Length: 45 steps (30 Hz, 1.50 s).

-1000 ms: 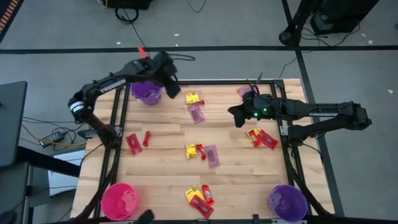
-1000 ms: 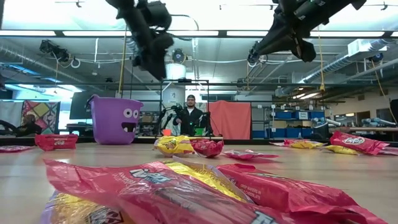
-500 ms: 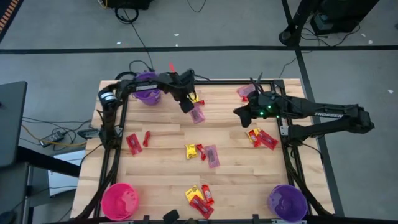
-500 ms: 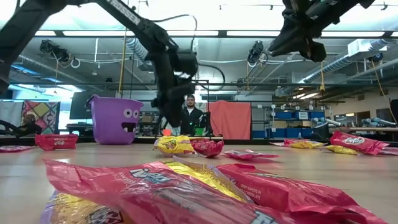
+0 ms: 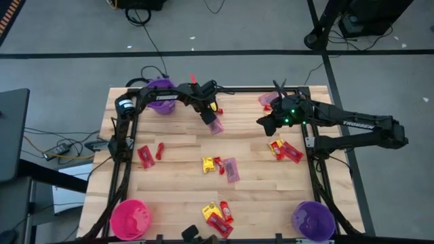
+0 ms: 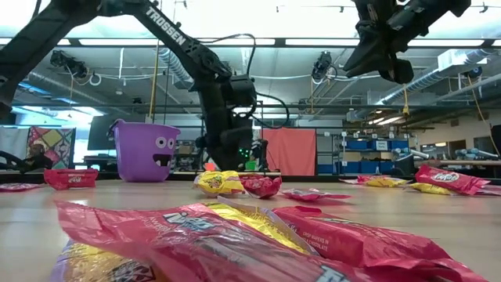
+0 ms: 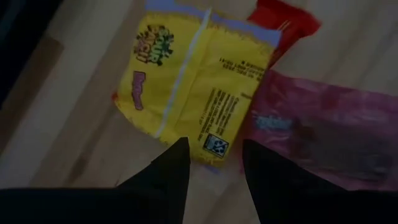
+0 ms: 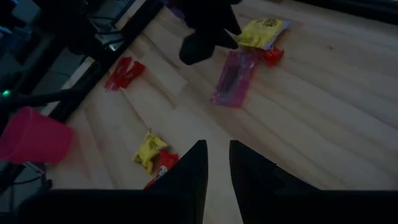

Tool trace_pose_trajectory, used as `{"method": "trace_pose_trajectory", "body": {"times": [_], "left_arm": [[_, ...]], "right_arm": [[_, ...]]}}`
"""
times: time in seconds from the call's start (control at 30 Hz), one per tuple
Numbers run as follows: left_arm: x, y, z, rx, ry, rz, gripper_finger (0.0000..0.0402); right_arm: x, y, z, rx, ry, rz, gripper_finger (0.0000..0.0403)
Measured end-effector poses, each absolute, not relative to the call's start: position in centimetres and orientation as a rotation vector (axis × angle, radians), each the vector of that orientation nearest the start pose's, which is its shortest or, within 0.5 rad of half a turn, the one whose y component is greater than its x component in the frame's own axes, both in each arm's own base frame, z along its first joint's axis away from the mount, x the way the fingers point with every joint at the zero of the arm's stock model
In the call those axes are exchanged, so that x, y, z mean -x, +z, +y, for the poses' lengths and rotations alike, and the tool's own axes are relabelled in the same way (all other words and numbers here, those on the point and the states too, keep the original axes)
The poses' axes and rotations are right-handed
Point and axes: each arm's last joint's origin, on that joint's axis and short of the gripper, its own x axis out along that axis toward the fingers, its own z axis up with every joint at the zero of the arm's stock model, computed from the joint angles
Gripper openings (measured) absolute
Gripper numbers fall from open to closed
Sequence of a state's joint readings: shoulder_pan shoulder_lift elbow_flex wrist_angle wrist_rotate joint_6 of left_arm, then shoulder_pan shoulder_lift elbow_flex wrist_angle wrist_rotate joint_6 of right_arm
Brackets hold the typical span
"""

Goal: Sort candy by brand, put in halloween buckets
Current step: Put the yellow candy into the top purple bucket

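Observation:
A yellow packet (image 7: pixel 193 81) lies flat on the wood beside a red bar (image 7: pixel 283 25) and a mauve packet (image 7: pixel 323 130), at the table's far middle. My left gripper (image 7: pixel 214 144) hangs open just over the yellow packet's near corner, pointing steeply down (image 5: pixel 207 116); I see no touch. A purple bucket (image 5: pixel 161 95) stands at the far left, a pink bucket (image 5: pixel 130 218) near left and another purple bucket (image 5: pixel 313 220) near right. My right gripper (image 5: pixel 264 127) hovers high over the right half, its fingers (image 8: pixel 217 144) a narrow gap apart, with nothing between them.
More candy lies in loose groups: mid-table (image 5: pixel 218 166), near the front edge (image 5: pixel 217 215), at the right (image 5: pixel 285 150), red bars at the left (image 5: pixel 145 156), a pink packet far right (image 5: pixel 266 99). Black frame rails (image 5: pixel 129 156) run along the table's sides.
My left gripper has swung from high up just right of the far-left purple bucket toward the table's right and come down steeply, ending low over the yellow packet, still open. No candy has moved.

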State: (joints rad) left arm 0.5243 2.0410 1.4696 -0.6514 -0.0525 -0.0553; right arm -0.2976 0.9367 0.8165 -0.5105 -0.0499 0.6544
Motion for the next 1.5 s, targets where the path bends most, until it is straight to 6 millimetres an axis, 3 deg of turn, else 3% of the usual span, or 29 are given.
{"method": "trace_pose_trajectory", "body": {"times": [0.13, 0.33, 0.43, 0.6, 0.83, 1.13, 1.37, 1.5], "left_arm": [[-35.7, 14.9, 20.8, 0.348, 0.54, 1.231, 0.0152], [-35.8, 14.8, 21.0, 0.335, 0.588, 1.229, 0.0144], [-35.7, 14.9, 21.1, 0.303, 0.599, 1.233, 0.0113], [-35.3, 14.9, 21.8, 0.311, 0.613, 1.237, 0.0018], [-33.7, 15.2, 23.1, 0.43, 0.561, 1.254, 0.0005], [-33.0, 19.6, 21.8, 0.381, 0.547, 1.228, 0.0002], [-32.3, 24.5, 20.2, 0.356, 0.497, 1.088, 0.0002], [-30.9, 27.2, 19.7, 0.346, 0.517, 1.037, 0.0001]], "right_arm": [[-18.4, 29.1, -6.0, -0.765, -0.416, 0.504, 0.008], [-18.6, 29.6, -6.4, -0.798, -0.399, 0.439, 0.0079], [-18.7, 29.8, -6.4, -0.806, -0.39, 0.418, 0.0079], [-18.8, 29.9, -6.4, -0.827, -0.39, 0.397, 0.0079], [-18.9, 30.2, -6.5, -0.834, -0.393, 0.359, 0.0079], [-19.1, 30.6, -6.5, -0.85, -0.394, 0.306, 0.0079], [-19.4, 30.5, -5.9, -0.841, -0.413, 0.307, 0.0079], [-19.8, 30.2, -6.0, -0.84, -0.426, 0.318, 0.0079]]}}
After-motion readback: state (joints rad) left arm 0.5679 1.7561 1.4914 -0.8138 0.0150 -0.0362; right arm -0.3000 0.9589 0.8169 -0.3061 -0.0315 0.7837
